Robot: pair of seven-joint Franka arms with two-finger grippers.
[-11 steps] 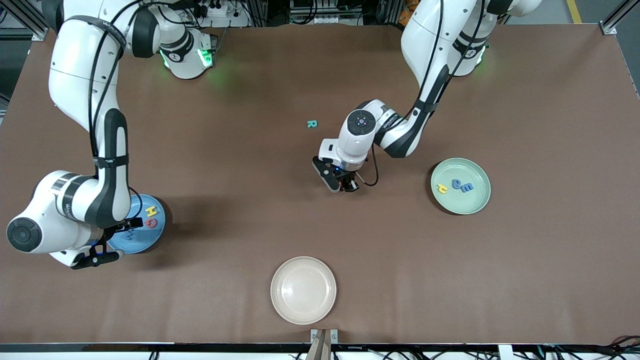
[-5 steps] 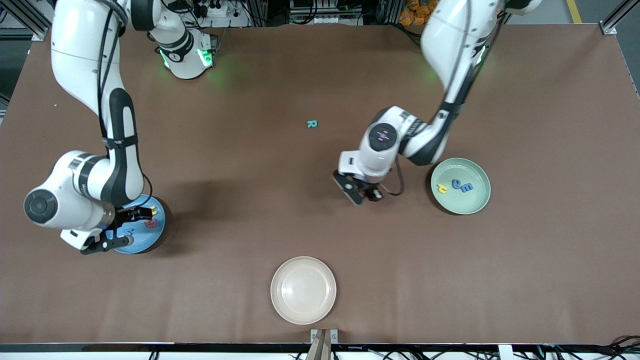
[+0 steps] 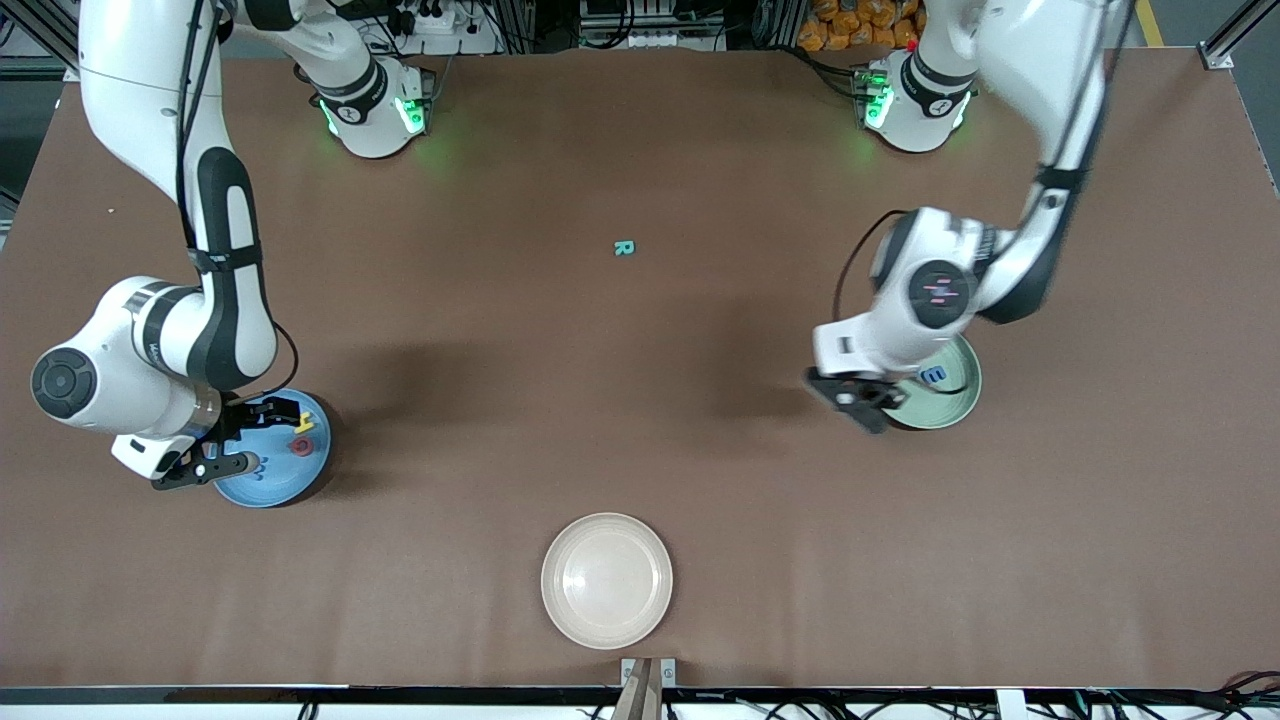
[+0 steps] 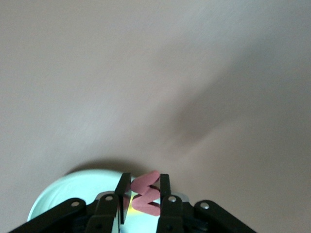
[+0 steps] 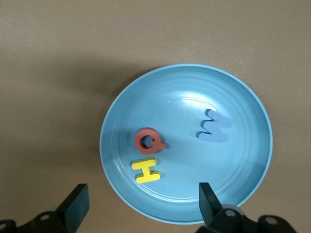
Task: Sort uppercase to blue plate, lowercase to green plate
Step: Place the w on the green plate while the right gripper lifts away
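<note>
The blue plate [image 5: 243, 160] sits at the right arm's end of the counter, holding a yellow H [image 5: 146, 171], a pinkish-red Q [image 5: 148, 141] and a blue W [image 5: 214, 127], all lying flat. A teal-green R [image 3: 624, 248] lies alone mid-counter. The pale green plate [image 3: 955, 405] at the left arm's end holds a blue m [image 3: 935, 376]. A pinkish-red w [image 4: 146, 192] is pinched upright between the left gripper's fingers [image 4: 164, 187] over that plate's edge.

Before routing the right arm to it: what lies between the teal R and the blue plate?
Only bare brown table between the teal foam R and the round blue plate, per the front view.
</note>
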